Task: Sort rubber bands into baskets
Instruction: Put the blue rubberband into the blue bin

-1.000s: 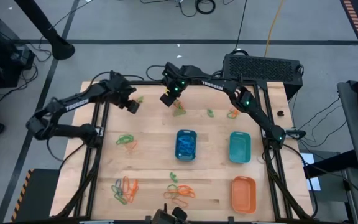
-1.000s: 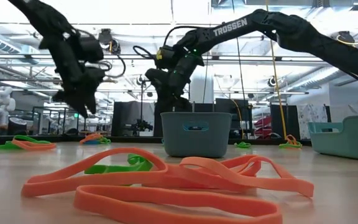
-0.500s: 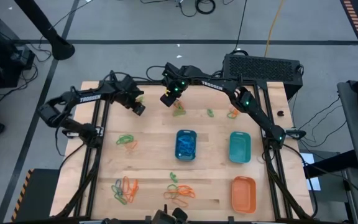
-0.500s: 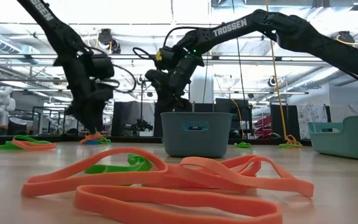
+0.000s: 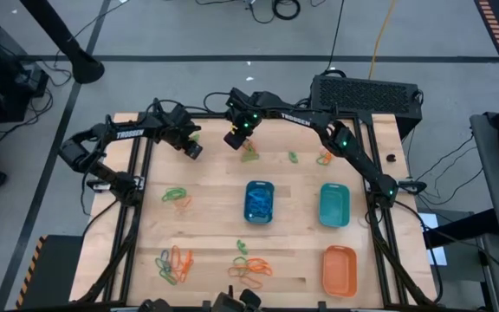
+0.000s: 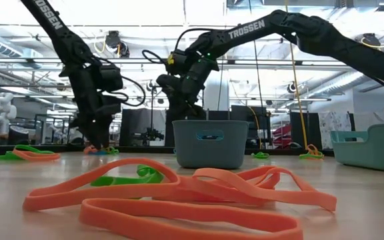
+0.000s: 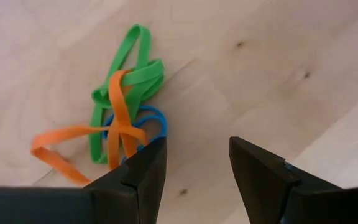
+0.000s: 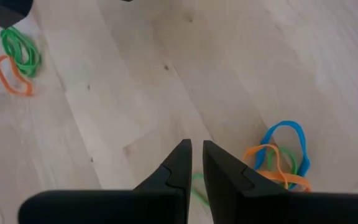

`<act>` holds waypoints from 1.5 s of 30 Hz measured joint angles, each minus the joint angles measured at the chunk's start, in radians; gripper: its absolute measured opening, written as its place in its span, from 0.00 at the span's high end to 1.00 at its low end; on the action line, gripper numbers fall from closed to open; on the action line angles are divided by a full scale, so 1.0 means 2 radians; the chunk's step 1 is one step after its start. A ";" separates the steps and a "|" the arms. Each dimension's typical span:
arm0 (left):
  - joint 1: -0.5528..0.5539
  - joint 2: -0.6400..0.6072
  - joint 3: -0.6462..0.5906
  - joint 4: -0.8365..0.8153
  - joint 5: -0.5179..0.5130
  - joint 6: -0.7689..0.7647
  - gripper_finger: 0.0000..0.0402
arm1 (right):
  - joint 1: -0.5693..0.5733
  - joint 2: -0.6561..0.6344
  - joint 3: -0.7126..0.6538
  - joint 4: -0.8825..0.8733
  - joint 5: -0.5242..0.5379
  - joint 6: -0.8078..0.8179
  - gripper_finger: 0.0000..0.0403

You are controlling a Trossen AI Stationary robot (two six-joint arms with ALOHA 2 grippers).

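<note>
Wooden table [image 5: 215, 217] — left end effector [image 7: 194, 165] open beside rubber bands [image 7: 120, 118]; right end effector [image 8: 194, 165] nearly closed, empty.

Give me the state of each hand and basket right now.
Left hand: open, low over a tangle of bands.
Right hand: nearly shut, empty, above the table.
Blue basket: holds blue bands.
Teal basket: looks empty.
Orange basket: looks empty.

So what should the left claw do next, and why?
Probably slide a little sideways toward the tangle of rubber bands and then go down on it. The left gripper is open and low over bare wood, with the blue, green and orange bands just beside one finger.
</note>
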 joint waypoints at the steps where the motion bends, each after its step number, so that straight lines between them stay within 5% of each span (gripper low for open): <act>1: 0.000 0.000 0.000 0.000 -0.006 0.000 0.55 | 0.000 0.000 0.000 -0.001 0.000 -0.002 0.92; 6: 0.003 0.000 0.000 -0.008 -0.042 0.000 0.55 | 0.000 0.000 0.000 -0.007 0.000 -0.011 0.92; 27: 0.008 0.002 0.000 0.028 -0.020 0.000 0.55 | 0.000 0.000 0.000 -0.010 0.000 -0.023 0.92; 37: 0.007 0.051 0.003 0.025 -0.038 0.000 0.55 | 0.000 0.000 0.000 -0.032 0.000 -0.023 0.92; 41: 0.007 0.049 0.003 0.024 -0.039 -0.002 0.65 | 0.000 0.000 0.000 -0.048 0.000 -0.023 0.92; 45: 0.007 0.039 0.002 0.026 -0.046 0.001 0.85 | 0.000 0.000 0.000 -0.051 0.000 -0.024 0.92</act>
